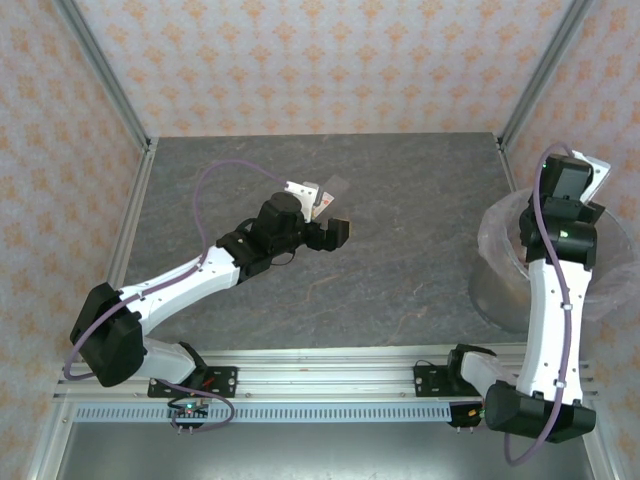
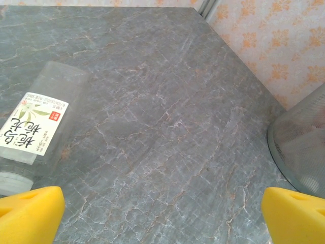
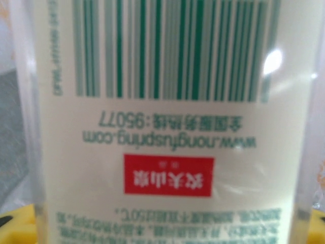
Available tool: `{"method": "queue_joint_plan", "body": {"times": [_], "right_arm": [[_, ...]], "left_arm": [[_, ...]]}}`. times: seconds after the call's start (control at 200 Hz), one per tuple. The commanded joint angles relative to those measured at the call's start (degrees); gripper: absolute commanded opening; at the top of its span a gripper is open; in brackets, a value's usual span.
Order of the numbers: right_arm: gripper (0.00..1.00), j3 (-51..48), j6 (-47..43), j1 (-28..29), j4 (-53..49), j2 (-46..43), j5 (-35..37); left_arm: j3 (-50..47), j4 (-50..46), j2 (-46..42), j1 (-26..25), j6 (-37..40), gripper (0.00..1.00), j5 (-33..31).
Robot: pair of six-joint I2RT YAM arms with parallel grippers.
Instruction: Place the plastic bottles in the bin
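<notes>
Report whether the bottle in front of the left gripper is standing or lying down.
Lying down: the bottle rests lengthwise on the table, label facing up, ahead of the open left gripper.

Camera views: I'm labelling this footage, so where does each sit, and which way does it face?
Top external: above and behind the bases, looking down on the table; both arms show, left gripper by a lying bottle, right arm over the bin.
Left wrist: on the left arm, looking low across the table; its open yellow fingertips at the bottom corners.
Right wrist: close against a second bottle's label, yellow pads at its sides.
Shared: top and left wrist both show the lying bottle and the bin.
</notes>
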Motion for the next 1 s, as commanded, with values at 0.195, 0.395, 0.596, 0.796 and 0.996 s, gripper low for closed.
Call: {"method": "queue_joint_plan", "body": {"times": [0.195,0.395,0.596,0.796,0.996], "right_arm": [[0.99,3.4,4.4,-0.3,-6.7,-0.2,1.1],[0.99,4.4,6.6,-0.1,-7.1,-0.9,-5.6],[0.99,2.1,7.1,0.2,-5.4,-0.3,-2.8],[0.99,-0.1,7.9,0.0,-3.9,0.3,5.2],[0.99,-4.3,6.0,0.0,-1.4,0.9,18.4]], "left_arm": [[-0.1,-1.8,-1.7,-0.3,0.4,1.00,-4.4],[0.4,-2.6,-0.8,-0.3,-1.9,1.00,-7.7],[1.0,-4.7,0.2,0.2,-3.9,1.00,-10.0],[1.0,-5.5,0.7,1.3,-5.3,1.00,-10.4],[0.6,-4.9,1.4,3.2,-8.2,1.00,-8.9]]}}
